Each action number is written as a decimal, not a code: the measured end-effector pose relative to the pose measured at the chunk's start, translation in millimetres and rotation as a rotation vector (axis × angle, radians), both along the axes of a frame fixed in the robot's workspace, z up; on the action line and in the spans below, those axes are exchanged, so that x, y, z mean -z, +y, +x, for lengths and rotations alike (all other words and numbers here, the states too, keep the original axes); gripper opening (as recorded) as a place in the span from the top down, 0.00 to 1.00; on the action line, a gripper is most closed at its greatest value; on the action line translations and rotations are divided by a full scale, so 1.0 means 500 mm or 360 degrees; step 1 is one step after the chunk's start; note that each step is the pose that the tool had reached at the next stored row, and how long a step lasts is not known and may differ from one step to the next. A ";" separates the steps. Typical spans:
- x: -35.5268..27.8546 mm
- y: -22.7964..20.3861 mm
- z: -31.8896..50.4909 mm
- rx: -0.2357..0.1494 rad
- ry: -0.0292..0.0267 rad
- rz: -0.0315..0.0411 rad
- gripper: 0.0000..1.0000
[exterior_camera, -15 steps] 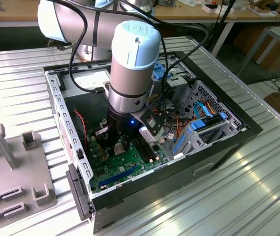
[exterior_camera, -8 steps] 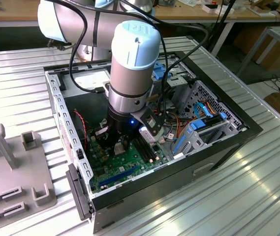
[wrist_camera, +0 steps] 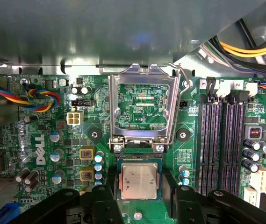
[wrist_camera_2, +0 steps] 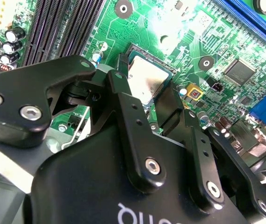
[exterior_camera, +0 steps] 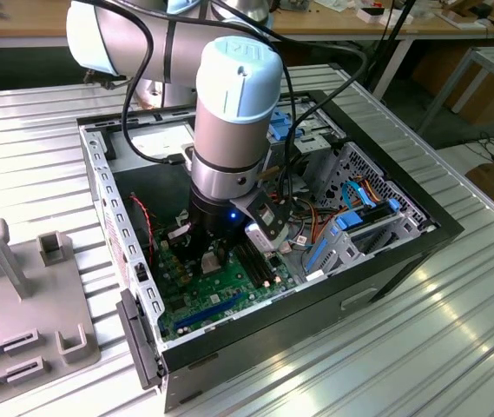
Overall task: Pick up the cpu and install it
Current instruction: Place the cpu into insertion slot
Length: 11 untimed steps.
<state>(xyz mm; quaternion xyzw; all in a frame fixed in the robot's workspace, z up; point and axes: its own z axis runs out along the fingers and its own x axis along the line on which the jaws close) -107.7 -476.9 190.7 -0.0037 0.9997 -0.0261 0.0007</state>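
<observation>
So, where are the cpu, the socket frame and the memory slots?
cpu [wrist_camera: 139, 181]: first wrist view, middle of its metal top.
socket frame [wrist_camera: 144, 74]: first wrist view, bar opposite its hinges.
memory slots [wrist_camera: 206, 149]: first wrist view, on one dark slot.

Glare whitens the green board [wrist_camera_2: 182, 25]; the case wall [wrist_camera: 123, 32] lies in dim shadow.

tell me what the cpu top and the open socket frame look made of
cpu: the top looks like metal, dull silver-grey and matte, with soft smeared glare rather than mirror shine.
socket frame: probably stamped sheet steel, a brighter silver, with thin bent edges and sharp reflections.
</observation>
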 end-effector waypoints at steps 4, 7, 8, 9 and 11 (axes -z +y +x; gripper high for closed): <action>0.000 -0.0025 -0.001 0.0002 0.00010 0.0009 0.53; 0.000 -0.0023 -0.001 0.0003 0.00010 0.0010 0.53; 0.000 -0.0023 -0.001 0.0004 0.00009 0.0010 0.53; 0.000 -0.0024 -0.001 0.0004 0.00008 0.0011 0.53; 0.000 -0.0016 -0.001 0.0005 0.00008 0.0011 0.53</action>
